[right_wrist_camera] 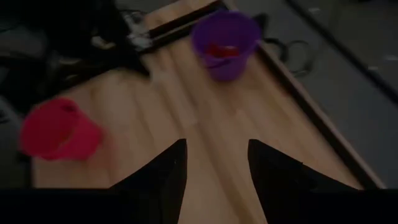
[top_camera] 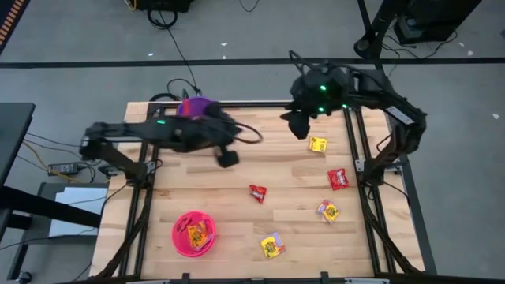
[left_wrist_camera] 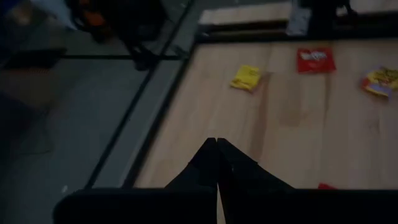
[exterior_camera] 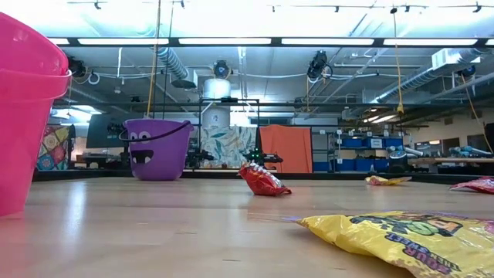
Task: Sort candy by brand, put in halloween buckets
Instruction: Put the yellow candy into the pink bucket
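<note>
The purple bucket at the counter's far edge is largely hidden in the high view by the left arm; red packets show inside it in the right wrist view. In the low view the pink bucket is cut off at the left. The wooden counter stands on grey floor; a workshop lies beyond. The pink bucket sits near-left, holding yellow packets. Loose candy lies right of centre: red packets and yellow ones. Left tool closed, empty, above the counter's centre. Right tool open, empty, above the counter's far side, just right of centre.
</note>
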Robot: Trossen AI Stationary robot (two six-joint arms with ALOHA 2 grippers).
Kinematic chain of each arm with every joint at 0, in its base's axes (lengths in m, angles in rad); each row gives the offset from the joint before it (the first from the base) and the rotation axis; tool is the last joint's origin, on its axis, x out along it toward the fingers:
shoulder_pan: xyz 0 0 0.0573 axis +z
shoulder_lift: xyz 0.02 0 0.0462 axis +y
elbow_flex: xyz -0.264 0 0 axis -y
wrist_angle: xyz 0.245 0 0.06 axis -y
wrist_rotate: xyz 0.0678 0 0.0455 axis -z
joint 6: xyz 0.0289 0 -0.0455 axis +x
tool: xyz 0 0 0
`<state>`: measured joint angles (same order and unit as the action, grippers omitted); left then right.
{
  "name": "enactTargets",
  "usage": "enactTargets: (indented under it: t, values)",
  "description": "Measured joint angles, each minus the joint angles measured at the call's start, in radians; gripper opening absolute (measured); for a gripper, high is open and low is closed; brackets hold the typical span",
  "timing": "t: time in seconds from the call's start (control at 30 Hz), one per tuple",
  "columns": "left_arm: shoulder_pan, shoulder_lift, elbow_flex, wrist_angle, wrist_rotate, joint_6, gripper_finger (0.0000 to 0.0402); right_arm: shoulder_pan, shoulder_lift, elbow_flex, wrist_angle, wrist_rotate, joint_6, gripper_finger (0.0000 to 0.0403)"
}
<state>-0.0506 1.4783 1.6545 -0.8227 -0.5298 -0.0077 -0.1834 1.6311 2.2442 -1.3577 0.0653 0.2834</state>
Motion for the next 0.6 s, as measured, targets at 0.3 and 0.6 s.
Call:
enactTargets:
  t: [0.3, 0.6]
  values:
    - [0.120, 0.267, -0.102, 0.375, 0.206, 0.010, 0.0006, 0.146, -0.142, 0.001, -0.020, 0.196, 0.110, 0.0181]
    - [0.179, 0.503, -0.091, 0.763, 0.367, 0.012, 0.0006, 0.261, -0.222, 0.002, -0.091, 0.222, 0.253, 0.0181]
